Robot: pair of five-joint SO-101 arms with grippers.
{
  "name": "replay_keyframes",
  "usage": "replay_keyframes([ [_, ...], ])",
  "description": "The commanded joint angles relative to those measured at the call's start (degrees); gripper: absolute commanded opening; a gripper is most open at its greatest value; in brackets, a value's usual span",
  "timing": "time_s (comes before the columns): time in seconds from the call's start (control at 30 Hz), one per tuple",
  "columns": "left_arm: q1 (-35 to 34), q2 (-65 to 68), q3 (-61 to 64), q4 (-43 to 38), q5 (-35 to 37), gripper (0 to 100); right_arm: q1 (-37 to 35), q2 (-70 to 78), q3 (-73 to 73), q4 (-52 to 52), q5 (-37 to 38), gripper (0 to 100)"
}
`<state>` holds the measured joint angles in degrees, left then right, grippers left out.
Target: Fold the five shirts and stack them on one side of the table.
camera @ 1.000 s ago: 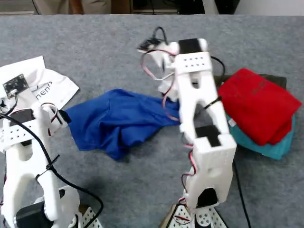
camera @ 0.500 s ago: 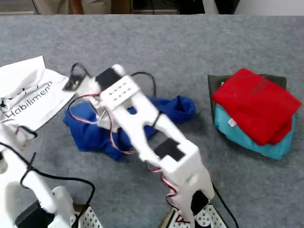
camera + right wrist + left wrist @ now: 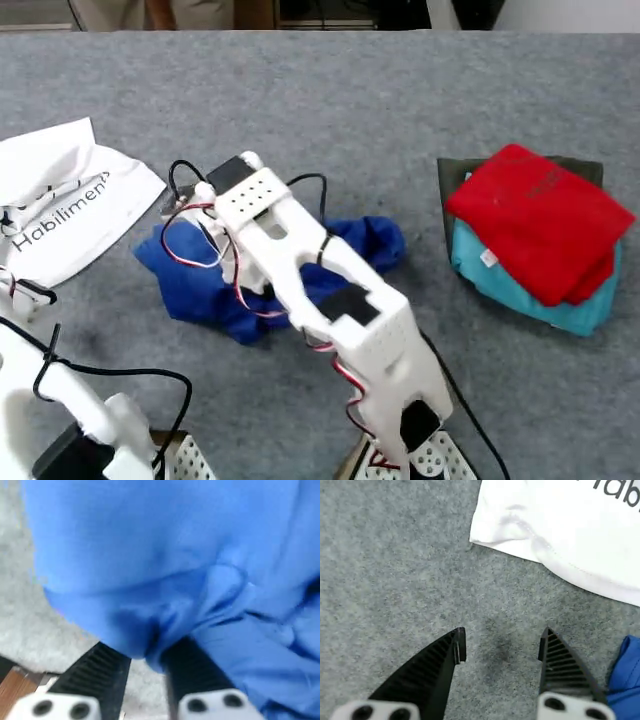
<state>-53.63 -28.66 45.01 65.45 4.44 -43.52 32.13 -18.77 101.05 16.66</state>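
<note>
Two arms: both are based at the near edge of the grey table [image 3: 330, 90]. The right arm [image 3: 290, 250] stretches over the middle onto the blue shirt [image 3: 175, 285], and the left arm [image 3: 75, 410] sits at the near left corner.
Right gripper [image 3: 147, 652]: clamped on a bunched fold of the blue shirt [image 3: 150, 555]. Cloth fills the narrow gap between the fingers and hangs over their tips.
Left gripper [image 3: 503, 635]: fingers spread wide with nothing between them, over bare table, near the hem of the white shirt [image 3: 570, 525]. An edge of the blue shirt [image 3: 625, 675] lies just beside one finger.
Blue shirt: unfolded and crumpled in a heap at the middle of the table, partly under the right arm. One lobe pokes out toward the stack on the right, well apart from it.
White shirt [image 3: 70, 190]: spread loosely at the left edge, not folded, with dark lettering on it. Its corner lies near the blue heap.
Red shirt [image 3: 540, 215]: folded, skewed, on top of the stack at the right side.
Teal shirt [image 3: 565, 310]: folded, under the red one, showing along the near and left sides.
Dark cloth [image 3: 452, 172]: flat beneath the stack, showing at the far left corner and far edge.
</note>
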Motion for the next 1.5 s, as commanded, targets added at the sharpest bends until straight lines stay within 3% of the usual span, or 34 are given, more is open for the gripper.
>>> replay_keyframes([
  [0.0, -0.53, -1.10, -0.53, 0.09, -0.70, 24, 0.13, -16.04, 9.01, 1.41, 0.62, 0.5],
  [0.23, -0.09, -1.10, -0.70, -0.09, -0.53, 24, 0.57, -42.33, 36.70, 1.23, 11.78, 1.6],
  [0.43, 0.88, -1.10, -0.97, -0.18, -0.62, 24, 6.29, -58.95, 57.71, 1.05, 23.91, 21.0],
  [0.57, 4.75, -1.10, -0.97, -0.18, -0.53, 25, 13.76, -67.74, 59.91, 1.05, 29.45, 30.9],
  [0.7, 10.99, -1.10, -0.97, -0.18, -0.44, 25, 19.03, -71.08, 52.79, 0.97, 29.36, 32.9],
  [0.87, 19.96, -1.10, -1.05, -0.26, 0.53, 24, 20.26, -63.16, 38.81, 0.44, 22.59, 32.9],
  [1.13, 27.60, -1.01, -0.44, -8.26, 4.22, 24, 20.00, -34.68, 19.47, 0.09, 18.20, 32.9],
  [1.47, 38.07, -1.01, 9.14, -17.32, 4.22, 24, 19.91, -13.58, 15.78, 0.62, 18.29, 32.9],
])
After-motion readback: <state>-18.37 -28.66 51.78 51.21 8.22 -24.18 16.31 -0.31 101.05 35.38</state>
